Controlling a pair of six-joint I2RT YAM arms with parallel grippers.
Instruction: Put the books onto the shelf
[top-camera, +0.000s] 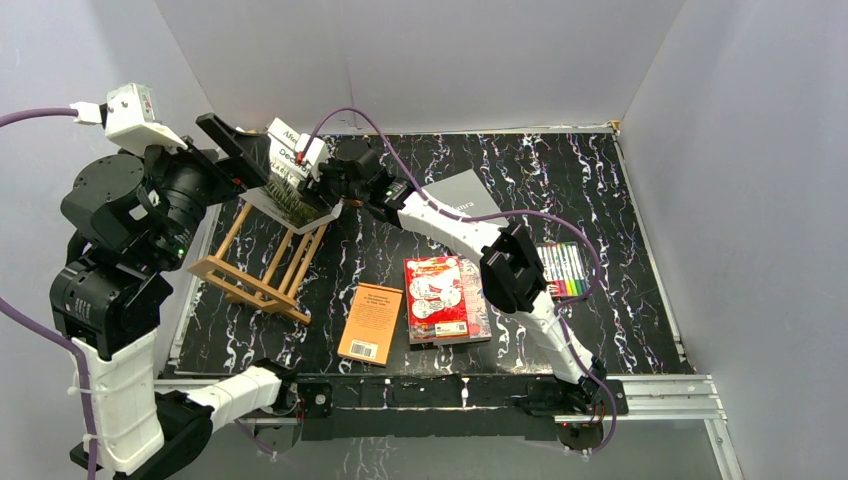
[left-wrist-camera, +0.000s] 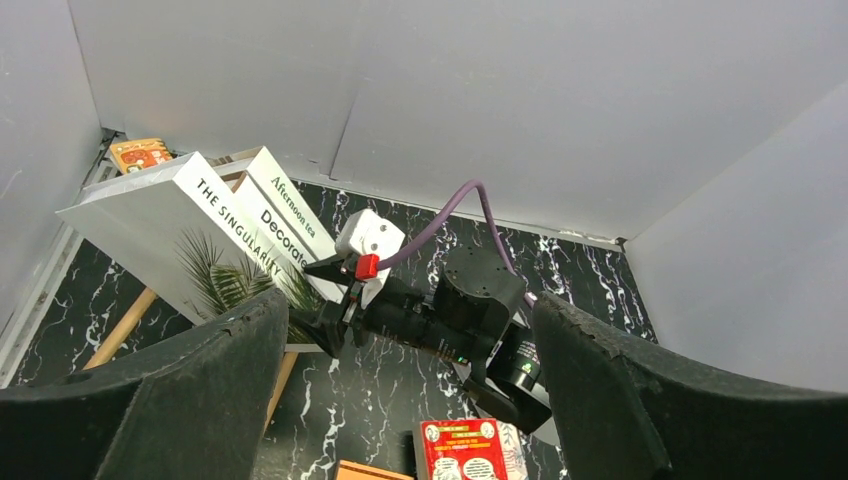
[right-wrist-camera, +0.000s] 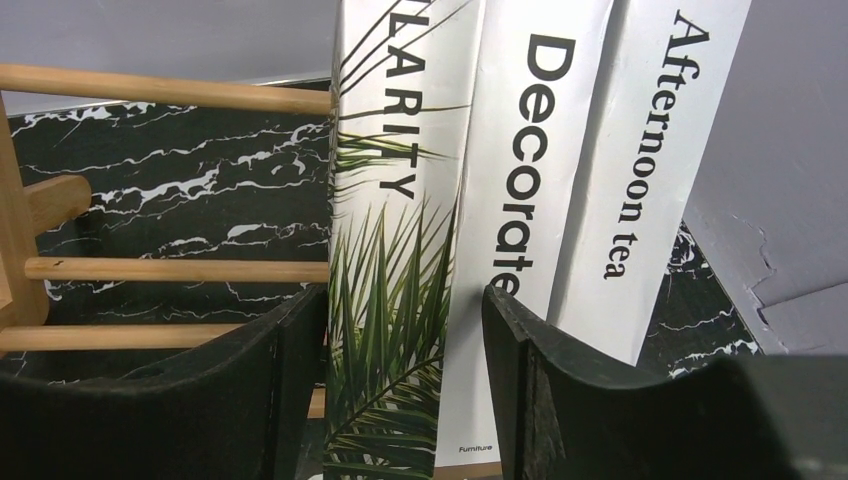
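Three books (top-camera: 290, 165) stand tilted on the wooden shelf (top-camera: 262, 275): the palm-leaf one (right-wrist-camera: 395, 300), "Decorate" (right-wrist-camera: 535, 150) and "Afternoon tea" (right-wrist-camera: 650, 140). My right gripper (right-wrist-camera: 405, 340) is open. Its jaws flank the palm-leaf book's spine, and a strip of "Decorate" shows beside the right finger. My left gripper (left-wrist-camera: 408, 305) hangs high over the shelf's left, wide open and holding nothing. A red illustrated book (top-camera: 436, 295) lies flat on another book. An orange paperback (top-camera: 371, 322) lies to their left. A grey book (top-camera: 470, 195) lies under the right arm.
A pack of coloured markers (top-camera: 563, 268) lies right of the red book. A small orange card (left-wrist-camera: 140, 153) sits in the far left corner behind the shelf. Grey walls close in the black marbled table (top-camera: 600, 200) on three sides.
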